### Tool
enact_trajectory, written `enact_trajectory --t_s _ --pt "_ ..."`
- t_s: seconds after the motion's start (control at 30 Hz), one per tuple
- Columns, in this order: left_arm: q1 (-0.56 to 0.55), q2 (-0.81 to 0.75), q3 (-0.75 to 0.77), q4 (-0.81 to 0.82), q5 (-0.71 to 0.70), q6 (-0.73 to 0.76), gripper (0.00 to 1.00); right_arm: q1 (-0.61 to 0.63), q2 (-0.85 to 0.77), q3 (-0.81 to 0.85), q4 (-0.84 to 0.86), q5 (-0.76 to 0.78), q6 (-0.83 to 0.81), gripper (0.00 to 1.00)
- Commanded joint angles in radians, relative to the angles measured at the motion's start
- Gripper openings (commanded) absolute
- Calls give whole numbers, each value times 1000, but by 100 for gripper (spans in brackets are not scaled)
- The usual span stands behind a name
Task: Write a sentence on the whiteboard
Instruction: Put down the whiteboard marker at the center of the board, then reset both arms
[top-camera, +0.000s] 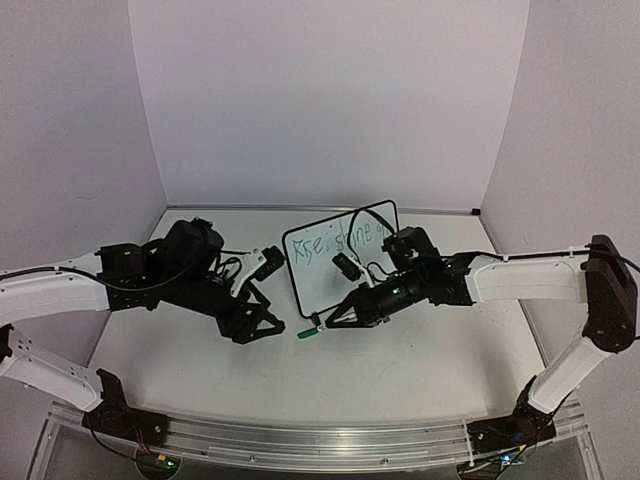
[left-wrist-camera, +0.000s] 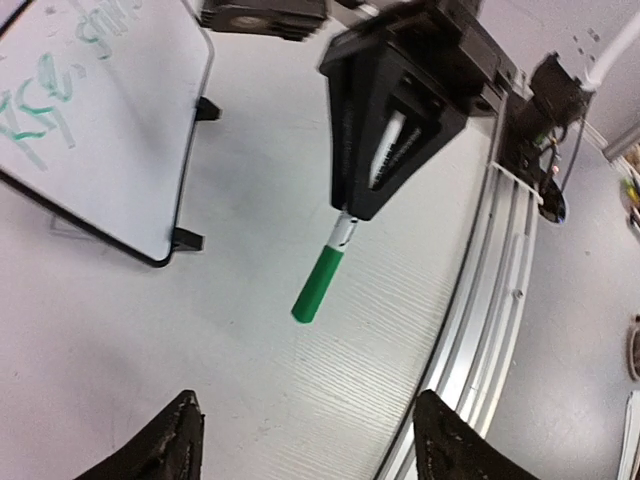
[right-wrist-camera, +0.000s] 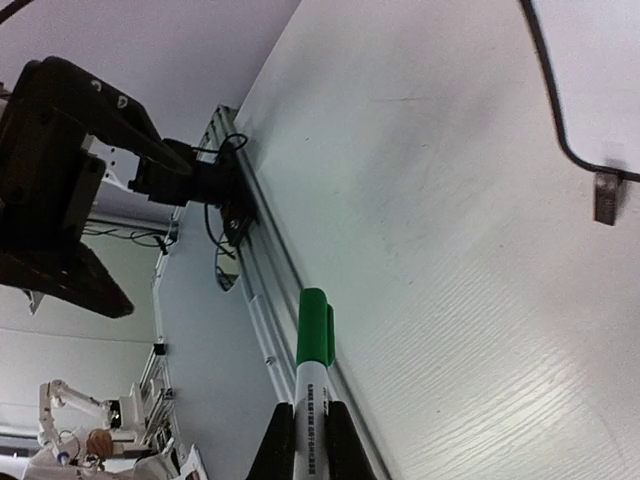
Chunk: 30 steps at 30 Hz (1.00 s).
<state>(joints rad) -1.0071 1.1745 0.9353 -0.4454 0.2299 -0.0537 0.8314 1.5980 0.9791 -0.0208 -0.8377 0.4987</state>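
Table (top-camera: 420, 390): pale surface; both arms reach inward over the middle of it.
Whiteboard (top-camera: 318, 285): propped on its small feet at the far centre, face tilted toward the arms. It is on the far side of both grippers, and neither touches it.
Left gripper (left-wrist-camera: 312, 452): jaws spread wide with nothing between them. It hangs just left of the board's near corner and faces the other arm.
Right gripper (right-wrist-camera: 306, 440): clamped on the white barrel of the marker (left-wrist-camera: 340, 235), low over the table in front of the board.
Sentence (top-camera: 338, 243): one thin green line along the board's upper part, first word roughly "Rise"; the next is roughly "shine".
Cap (right-wrist-camera: 314, 328): green, seated on the marker's tip. It is the free end and sticks out past the fingers.
Marker axis: along the right gripper's own line, capped end pointing across the table at the left gripper, barrel end buried in the grip.
Gap: the cap tip is near the open left jaws but apart from them.
Nearer arm: the right arm has the pen; the left is next closest, facing the cap end-on.
Step, as judged: writing looks done and the pen closed. What remains is probably laying the marker down away from the board.
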Motion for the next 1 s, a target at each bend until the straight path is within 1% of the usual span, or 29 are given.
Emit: enact_trajectory --t_s 0.0,0.1,0.17,0.2,0.27,0.37,0.43,0.47,0.5,0.53,0.6,0.67,0.7,0.8,0.9,0.97 --pt "60 -88 -29 27 -117 -83 75 8 47 19 -51 136 -28 2" --pt "88 -91 -16 -17 -163 -114 80 2 111 29 -66 179 -24 3" --pt "105 -71 6 -51 -202 -132 82 -7 142 33 -70 203 -20 7" --pt "113 -62 13 -65 -222 -141 82 -13 151 33 -73 221 -21 11" --pt "133 -48 19 -77 -256 -157 84 -29 161 33 -85 263 -23 23" --pt "182 -40 20 -66 -261 -176 87 -62 157 33 -117 333 -40 44" --pt "223 -34 19 -53 -261 -182 90 -87 145 30 -141 377 -68 57" --pt "242 -30 21 -44 -261 -184 91 -95 134 30 -152 402 -79 61" --pt "266 -27 21 -33 -260 -186 91 -107 123 29 -168 427 -95 66" --pt "303 -23 20 -21 -257 -186 92 -125 109 27 -188 452 -116 75" --pt "363 -10 21 4 -253 -187 94 -158 76 15 -211 499 -140 86" --pt "433 7 30 24 -252 -185 95 -206 36 -1 -228 529 -163 96" --pt "469 18 37 35 -249 -184 96 -235 13 -10 -232 542 -173 98" --pt "597 47 75 61 -234 -174 97 -334 -60 -34 -238 569 -206 98" --pt "727 60 105 82 -163 -178 98 -445 -129 -50 -241 589 -232 98" --pt "815 52 111 98 -149 -201 99 -536 -184 -65 -239 595 -244 98"
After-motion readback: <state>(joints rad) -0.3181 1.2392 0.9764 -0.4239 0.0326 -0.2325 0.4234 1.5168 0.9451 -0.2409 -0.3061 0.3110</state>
